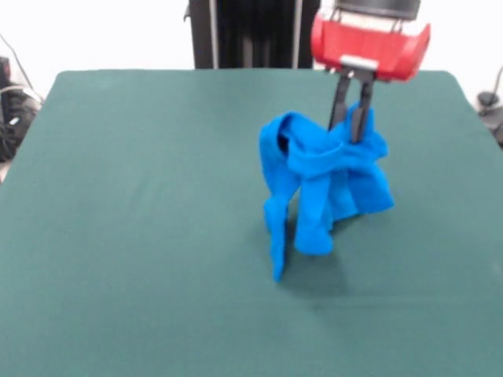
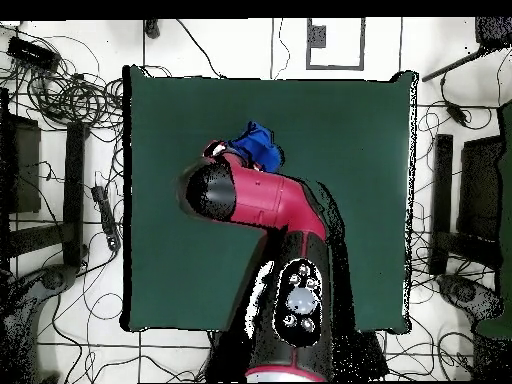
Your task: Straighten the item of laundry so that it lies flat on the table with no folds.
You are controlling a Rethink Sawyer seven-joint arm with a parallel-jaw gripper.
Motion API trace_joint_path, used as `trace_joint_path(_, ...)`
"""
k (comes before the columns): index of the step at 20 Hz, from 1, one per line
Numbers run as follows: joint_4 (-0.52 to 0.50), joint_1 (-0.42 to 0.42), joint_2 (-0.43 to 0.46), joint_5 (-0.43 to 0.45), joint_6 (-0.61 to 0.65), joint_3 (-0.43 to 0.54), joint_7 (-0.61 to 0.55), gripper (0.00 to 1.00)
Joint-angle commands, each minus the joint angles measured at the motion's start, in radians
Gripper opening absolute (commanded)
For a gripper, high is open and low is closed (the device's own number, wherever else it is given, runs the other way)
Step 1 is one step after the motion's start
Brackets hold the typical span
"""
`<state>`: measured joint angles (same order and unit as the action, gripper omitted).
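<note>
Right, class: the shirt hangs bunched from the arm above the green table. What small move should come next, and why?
Probably drag sideways while lowering. The end effector is shut on the blue T-shirt, which hangs crumpled, its lowest tips about touching the table. Lowering straight down would likely pile the folds; trailing the hem across the felt should lay it out flatter.

Robotics lab: green table (image 2: 370, 200), floor cables (image 2: 60, 95), robot arm (image 2: 265, 205).

The item of laundry (image 1: 326, 177), a bright blue shirt, hangs bunched and twisted, lifted at its top right. 2 drooping ends trail down, the left one reaching lowest toward the table (image 1: 141, 236), a broad dark green top. No print shows.
</note>
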<state>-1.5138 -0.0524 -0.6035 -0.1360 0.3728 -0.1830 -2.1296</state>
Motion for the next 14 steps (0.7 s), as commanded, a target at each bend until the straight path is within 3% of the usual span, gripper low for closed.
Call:
trace_joint_path(1, -0.172, 0.055, 0.025, -0.002, -0.086, 0.143, -0.118, 0.0)
trace_joint_path(9, -0.316, 0.269, -0.035, 0.138, -0.171, 0.271, 0.053, 0.0)
trace_joint_path(14, -0.413, 0.465, -0.104, 0.28, -0.157, 0.358, 0.157, 0.0)
